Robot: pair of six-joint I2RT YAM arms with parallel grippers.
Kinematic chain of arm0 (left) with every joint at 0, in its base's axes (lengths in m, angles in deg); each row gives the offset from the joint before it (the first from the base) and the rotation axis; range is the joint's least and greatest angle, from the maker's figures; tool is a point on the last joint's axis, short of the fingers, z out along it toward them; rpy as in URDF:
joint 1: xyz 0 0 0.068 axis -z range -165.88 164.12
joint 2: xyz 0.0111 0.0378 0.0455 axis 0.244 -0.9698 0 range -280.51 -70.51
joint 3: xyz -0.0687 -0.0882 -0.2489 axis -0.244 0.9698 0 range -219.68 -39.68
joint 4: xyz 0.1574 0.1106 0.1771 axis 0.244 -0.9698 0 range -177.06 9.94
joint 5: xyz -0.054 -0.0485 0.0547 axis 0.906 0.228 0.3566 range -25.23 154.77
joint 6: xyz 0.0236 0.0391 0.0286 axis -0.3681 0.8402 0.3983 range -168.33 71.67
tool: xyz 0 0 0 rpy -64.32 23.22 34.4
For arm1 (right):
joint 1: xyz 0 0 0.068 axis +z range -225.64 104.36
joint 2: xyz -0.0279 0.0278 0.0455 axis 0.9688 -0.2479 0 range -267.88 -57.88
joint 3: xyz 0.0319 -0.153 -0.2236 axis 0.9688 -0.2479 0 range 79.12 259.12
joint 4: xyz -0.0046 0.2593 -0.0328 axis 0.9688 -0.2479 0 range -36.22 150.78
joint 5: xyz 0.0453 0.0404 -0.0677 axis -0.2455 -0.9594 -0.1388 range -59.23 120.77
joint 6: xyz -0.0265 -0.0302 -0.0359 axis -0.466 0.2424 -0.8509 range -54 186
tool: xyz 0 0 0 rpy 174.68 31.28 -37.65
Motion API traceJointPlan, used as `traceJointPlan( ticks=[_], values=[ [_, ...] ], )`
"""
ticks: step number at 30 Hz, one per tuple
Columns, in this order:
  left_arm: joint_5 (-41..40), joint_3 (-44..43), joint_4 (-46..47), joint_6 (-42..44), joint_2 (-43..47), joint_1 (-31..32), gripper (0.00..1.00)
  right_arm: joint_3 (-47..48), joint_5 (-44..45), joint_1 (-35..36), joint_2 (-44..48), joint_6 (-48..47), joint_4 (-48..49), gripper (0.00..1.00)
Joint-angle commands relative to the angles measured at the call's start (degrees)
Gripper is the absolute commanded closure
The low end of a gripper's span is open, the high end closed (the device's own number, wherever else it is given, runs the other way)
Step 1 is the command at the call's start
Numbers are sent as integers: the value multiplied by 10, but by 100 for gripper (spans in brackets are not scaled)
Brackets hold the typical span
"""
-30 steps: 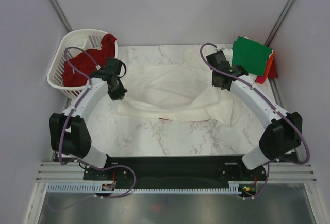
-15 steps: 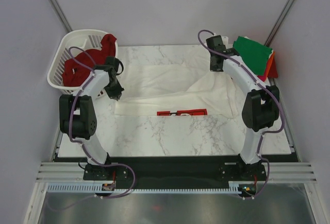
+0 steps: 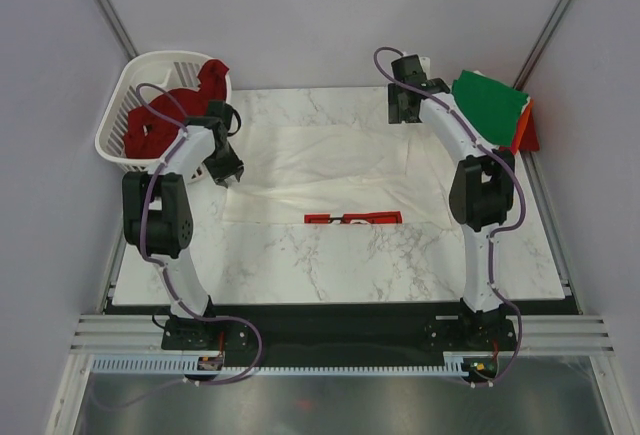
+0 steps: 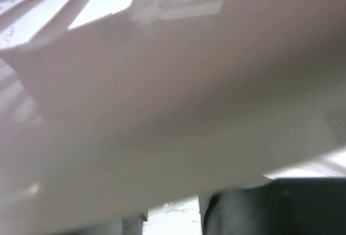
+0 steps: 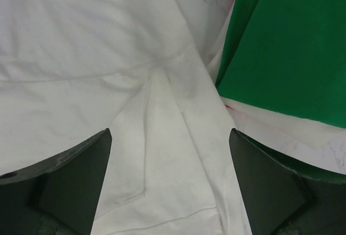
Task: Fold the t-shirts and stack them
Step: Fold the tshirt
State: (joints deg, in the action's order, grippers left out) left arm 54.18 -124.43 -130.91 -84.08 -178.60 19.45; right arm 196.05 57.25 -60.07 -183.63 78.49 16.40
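Note:
The white t-shirt (image 3: 320,170) lies spread across the marble table, and a strip of its red print (image 3: 352,218) shows along the near folded edge. My left gripper (image 3: 228,170) sits at the shirt's left edge. In the left wrist view, the blurred white side of the basket fills the frame, and bare marble shows between the parted fingers (image 4: 254,213). My right gripper (image 3: 405,105) hovers over the shirt's far right corner, open wide with white cloth (image 5: 108,56) beneath and nothing held. A folded green t-shirt (image 3: 490,105) lies on an orange one (image 3: 520,127) at the far right.
A white slatted basket (image 3: 125,90) stands at the far left corner with a dark red t-shirt (image 3: 170,120) hanging out of it. The green shirt (image 5: 292,46) lies just right of my right gripper. Grey walls close in the table on three sides.
My right arm has swung toward the far side, and the white shirt lies flat with its red print in sight. Both grippers have opened and let go of the cloth.

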Motion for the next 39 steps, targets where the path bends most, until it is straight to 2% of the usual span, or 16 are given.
traceJointPlan(
  ticks=[1, 3, 6, 10, 11, 13, 14, 15, 18, 21, 23, 24, 26, 39],
  values=[
    [11, -22, 0, 3, 2, 0, 53, 66, 56, -6, -5, -9, -25, 2],
    [14, -18, -1, 2, 24, 0, 36, 60, 66, -7, 16, -7, -30, 2],
    [22, -9, -3, 5, 71, 3, 30, 25, 66, -6, 66, 7, -28, 2],
    [9, 27, -5, 12, 147, 8, 30, -83, 24, -8, 193, 50, -19, 2],
    [8, 38, -5, 13, 161, 8, 30, -153, 5, -11, 218, 60, 0, 2],
    [10, 79, -3, 13, 205, 8, 31, -237, -70, -26, 295, 93, 38, 2],
    [10, 96, -3, 13, 220, 8, 31, -319, -99, -31, 319, 103, 50, 2],
    [23, 130, 0, 3, 243, 7, 35, -359, -126, -37, 341, 111, 62, 2],
    [32, 205, 19, -9, 274, 8, 35, -501, -220, -49, 415, 147, 104, 2],
    [59, 265, 58, -18, 292, 8, 30, -603, -263, -50, 463, 169, 132, 2],
    [72, 288, 94, -21, 293, 8, 20, -648, -263, -51, 486, 175, 145, 2],
    [72, 305, 106, -24, 292, 8, 15, -658, -263, -53, 495, 175, 148, 2],
    [64, 317, 129, -27, 283, 8, 11, -671, -263, -58, 498, 172, 151, 2],
    [-4, 309, 204, -68, 166, 8, 14, -665, -264, -128, 434, 168, 187, 2]
  ],
)
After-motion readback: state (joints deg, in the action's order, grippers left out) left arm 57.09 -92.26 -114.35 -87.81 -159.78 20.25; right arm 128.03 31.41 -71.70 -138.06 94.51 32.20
